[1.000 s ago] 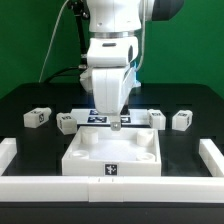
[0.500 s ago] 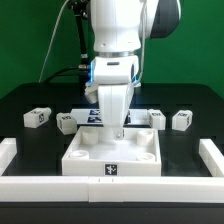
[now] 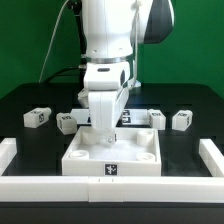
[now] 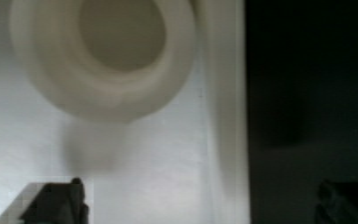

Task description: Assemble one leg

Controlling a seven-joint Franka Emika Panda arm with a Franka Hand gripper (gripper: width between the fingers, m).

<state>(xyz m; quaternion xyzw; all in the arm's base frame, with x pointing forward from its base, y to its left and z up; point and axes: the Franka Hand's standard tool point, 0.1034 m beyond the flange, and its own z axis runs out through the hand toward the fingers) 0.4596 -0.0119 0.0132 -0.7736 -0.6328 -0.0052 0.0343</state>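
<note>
Several small white legs with square tags stand on the black table in the exterior view: two on its left (image 3: 38, 117) (image 3: 67, 122) and two on its right (image 3: 158, 118) (image 3: 182, 120). My gripper (image 3: 103, 135) hangs low over the back middle of the large white square tray part (image 3: 135, 156), holding nothing. In the wrist view my gripper (image 4: 199, 205) is open. Its dark fingertips (image 4: 55, 200) stand wide apart on either side of the tray part's wall, near a round corner socket (image 4: 123, 45). No leg shows in the wrist view.
The marker board (image 3: 132, 117) lies behind the tray part, partly hidden by the arm. White rails border the work area at the exterior view's left (image 3: 8, 150), front (image 3: 60, 186) and right (image 3: 212, 155). A cable hangs behind the arm.
The arm has turned and shifted toward the exterior view's left. The gripper has come lower, still over the tray part's back middle.
</note>
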